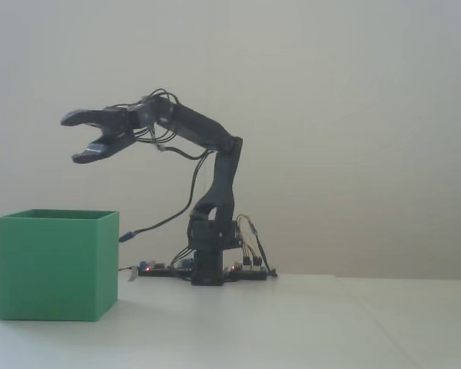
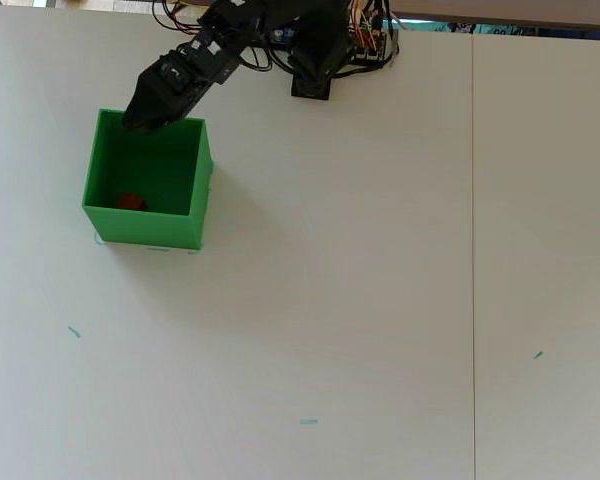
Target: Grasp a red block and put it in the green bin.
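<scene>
The red block [image 2: 129, 201] lies inside the green bin [image 2: 200, 190], low down against the wall nearest the bottom of the overhead view and toward the bin's left side there; only a small dark red patch of it shows over the rim, and from the fixed view it is hidden behind the bin's solid wall. The green bin [image 1: 54, 265] stands upright on the white table [image 2: 360, 300], with its open top facing up, to the left of the arm's base [image 1: 207, 269] in the fixed view and well apart from it. The gripper [image 1: 67, 138] hangs in the air well above the bin, its two jaws spread wide apart, one above the other, with nothing between them. In the overhead view the gripper [image 2: 132, 118] sits over the bin's far rim near its upper left corner, the black arm stretching back up and to the right toward the base and the cluster of wires and circuit boards [image 2: 365, 35] at the table's top edge. The arm bends at the elbow above its base and reaches out leftward in the fixed view, loose cables looping beneath it. A few tiny teal marks [image 2: 73, 331] dot the table surface away from the bin, and a thin seam [image 2: 472, 250] runs down the table on the right of the overhead view.
</scene>
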Tool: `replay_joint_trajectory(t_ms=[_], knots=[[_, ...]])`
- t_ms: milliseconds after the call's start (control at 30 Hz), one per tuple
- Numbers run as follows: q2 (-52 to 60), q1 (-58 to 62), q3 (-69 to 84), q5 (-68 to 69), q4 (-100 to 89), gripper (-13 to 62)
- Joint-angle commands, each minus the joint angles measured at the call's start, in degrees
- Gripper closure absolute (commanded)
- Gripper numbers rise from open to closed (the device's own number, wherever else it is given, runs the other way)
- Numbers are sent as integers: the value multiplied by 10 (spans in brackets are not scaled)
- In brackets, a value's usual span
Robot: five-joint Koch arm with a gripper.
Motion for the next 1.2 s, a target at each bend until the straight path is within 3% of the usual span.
replay_joint_trajectory(t_ms=[0, 633, 900, 1167], knots=[[31, -34, -7, 20, -38, 166], [151, -318, -4, 159, -32, 200], [163, -361, 42, 204, -32, 199], [190, -372, 196, 240, -65, 199]])
